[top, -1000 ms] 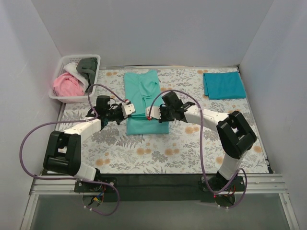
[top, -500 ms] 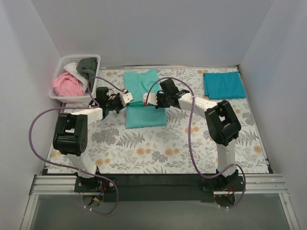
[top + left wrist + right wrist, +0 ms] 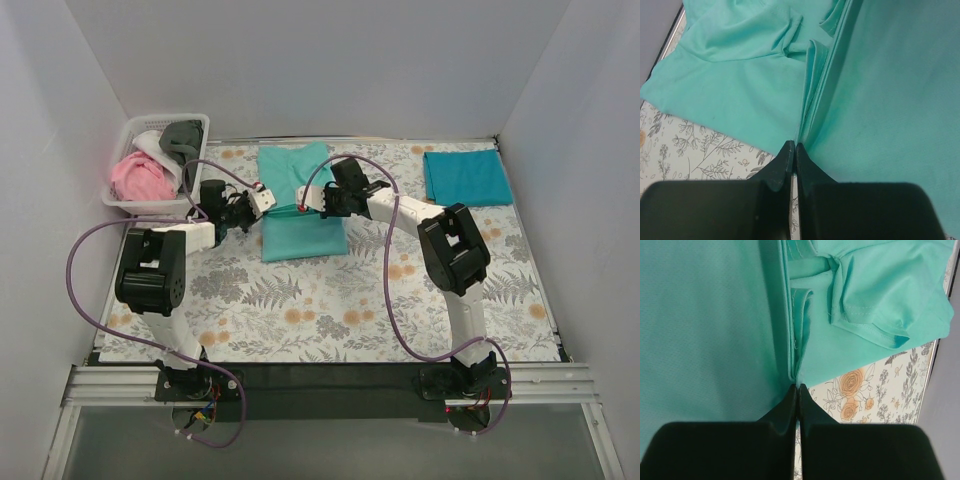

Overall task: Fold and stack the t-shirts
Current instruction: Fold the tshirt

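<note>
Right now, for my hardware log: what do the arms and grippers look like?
The left arm and right arm match: white links, bulky black joints, a loose purple cable looping along each. The left gripper and right gripper have black fingers tapering to thin tips.

White basket (image 3: 145, 207) beside floral-print cloth's (image 3: 330, 310) far-left corner

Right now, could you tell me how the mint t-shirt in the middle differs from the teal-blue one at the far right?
The mint t-shirt is lighter; the teal-blue t-shirt is darker. The mint t-shirt is only part folded, its edge pinched by the left gripper and the right gripper, while the teal-blue t-shirt lies as a neat flat rectangle, touched by neither. Both rest on the floral cloth.
</note>
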You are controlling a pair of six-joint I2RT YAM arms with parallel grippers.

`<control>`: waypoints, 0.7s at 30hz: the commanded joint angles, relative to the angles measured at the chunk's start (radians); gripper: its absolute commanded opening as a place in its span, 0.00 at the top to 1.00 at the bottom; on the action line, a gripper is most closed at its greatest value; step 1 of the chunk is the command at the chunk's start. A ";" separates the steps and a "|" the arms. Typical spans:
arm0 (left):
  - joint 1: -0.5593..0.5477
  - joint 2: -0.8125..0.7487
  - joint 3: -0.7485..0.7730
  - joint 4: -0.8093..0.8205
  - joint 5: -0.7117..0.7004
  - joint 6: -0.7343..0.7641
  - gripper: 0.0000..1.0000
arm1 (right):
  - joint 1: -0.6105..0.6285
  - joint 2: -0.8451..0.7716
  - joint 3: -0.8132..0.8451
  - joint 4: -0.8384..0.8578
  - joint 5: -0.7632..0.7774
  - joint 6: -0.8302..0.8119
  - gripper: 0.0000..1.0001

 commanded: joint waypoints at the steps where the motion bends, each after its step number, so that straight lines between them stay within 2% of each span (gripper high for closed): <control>1: 0.017 -0.009 0.032 0.037 -0.008 -0.009 1.00 | -0.008 0.001 0.049 0.032 -0.010 -0.011 0.99; 13: 0.023 -0.018 0.043 0.040 -0.010 0.001 1.00 | -0.011 -0.011 0.058 0.065 -0.007 -0.004 0.99; 21: 0.034 0.062 0.078 0.057 -0.023 0.002 1.00 | -0.014 0.055 0.094 0.088 0.004 0.001 0.99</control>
